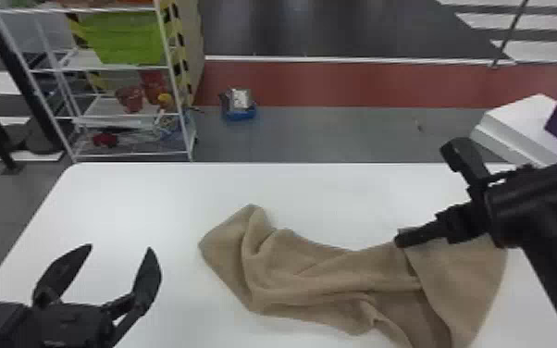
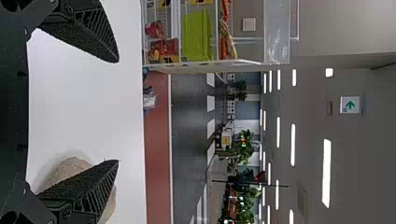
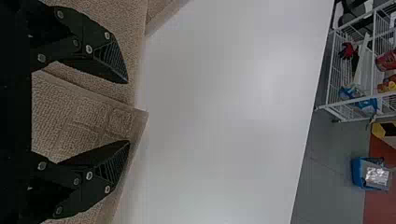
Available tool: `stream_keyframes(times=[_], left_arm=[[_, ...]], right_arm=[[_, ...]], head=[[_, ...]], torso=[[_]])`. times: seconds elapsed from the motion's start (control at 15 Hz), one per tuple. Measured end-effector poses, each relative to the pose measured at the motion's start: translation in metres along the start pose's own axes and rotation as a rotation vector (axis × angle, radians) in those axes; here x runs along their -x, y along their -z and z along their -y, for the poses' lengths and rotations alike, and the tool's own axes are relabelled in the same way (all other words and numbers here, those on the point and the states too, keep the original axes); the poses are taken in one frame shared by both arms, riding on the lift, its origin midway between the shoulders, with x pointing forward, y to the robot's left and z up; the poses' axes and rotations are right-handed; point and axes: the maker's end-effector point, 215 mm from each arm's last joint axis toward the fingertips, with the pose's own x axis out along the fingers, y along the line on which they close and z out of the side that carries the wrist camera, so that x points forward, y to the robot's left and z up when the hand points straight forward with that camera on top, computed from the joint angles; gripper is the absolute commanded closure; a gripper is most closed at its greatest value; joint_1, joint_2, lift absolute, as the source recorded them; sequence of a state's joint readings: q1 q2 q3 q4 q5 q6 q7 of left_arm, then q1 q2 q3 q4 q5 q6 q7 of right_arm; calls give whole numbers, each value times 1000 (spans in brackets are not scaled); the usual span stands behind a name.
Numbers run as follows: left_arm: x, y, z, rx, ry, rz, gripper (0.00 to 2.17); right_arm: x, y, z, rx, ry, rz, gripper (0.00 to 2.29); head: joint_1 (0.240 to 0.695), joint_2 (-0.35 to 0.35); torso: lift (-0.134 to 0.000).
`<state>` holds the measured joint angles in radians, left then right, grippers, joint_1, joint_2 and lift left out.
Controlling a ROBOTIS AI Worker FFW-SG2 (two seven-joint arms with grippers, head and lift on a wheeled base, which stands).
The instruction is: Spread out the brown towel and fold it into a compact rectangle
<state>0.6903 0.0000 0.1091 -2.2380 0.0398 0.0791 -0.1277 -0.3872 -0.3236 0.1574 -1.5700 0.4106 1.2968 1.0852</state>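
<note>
The brown towel (image 1: pixel 310 273) lies crumpled on the white table, with loose folds at its middle and a flatter part at its right end. Over that right part is my right gripper (image 1: pixel 423 194), open, one finger low at the cloth's far edge. In the right wrist view, the towel (image 3: pixel 88 114) spreads behind the open right gripper (image 3: pixel 127 112), a corner showing between the fingers. My left gripper (image 1: pixel 120 248) stands open over bare table, left of the towel. In the left wrist view, a piece of towel (image 2: pixel 65 170) appears behind one finger of the left gripper (image 2: pixel 116 111).
The white table (image 1: pixel 129 199) extends left of and beyond the towel. Past its far edge stand a wire shelf (image 1: pixel 125 115) at left and a white box (image 1: pixel 522 125) at right, near the right arm. A blue container (image 1: pixel 239 106) sits on the floor behind.
</note>
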Motion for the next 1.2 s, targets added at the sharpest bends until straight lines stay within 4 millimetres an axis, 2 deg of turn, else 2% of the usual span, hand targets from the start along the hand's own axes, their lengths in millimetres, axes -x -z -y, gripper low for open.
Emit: stream_keyframes(times=[0.2, 0.33, 0.93, 1.2], left_arm=[[0, 0, -1, 0, -1, -1, 124], [0, 1, -1, 1, -1, -1, 124], [0, -3, -2, -1, -2, 5, 124], [2, -5, -4, -3, -5, 7, 124]], right_arm=[[-3, 0, -2, 22, 12, -20, 508], [-4, -2, -6, 37, 13, -29, 650], [-6, -4, -18, 112, 10, -98, 643], [6, -7, -15, 117, -21, -101, 643]], head=[[695, -10], [695, -6], [695, 13], [695, 10]], torso=[[-124], [-124], [-124], [-124]])
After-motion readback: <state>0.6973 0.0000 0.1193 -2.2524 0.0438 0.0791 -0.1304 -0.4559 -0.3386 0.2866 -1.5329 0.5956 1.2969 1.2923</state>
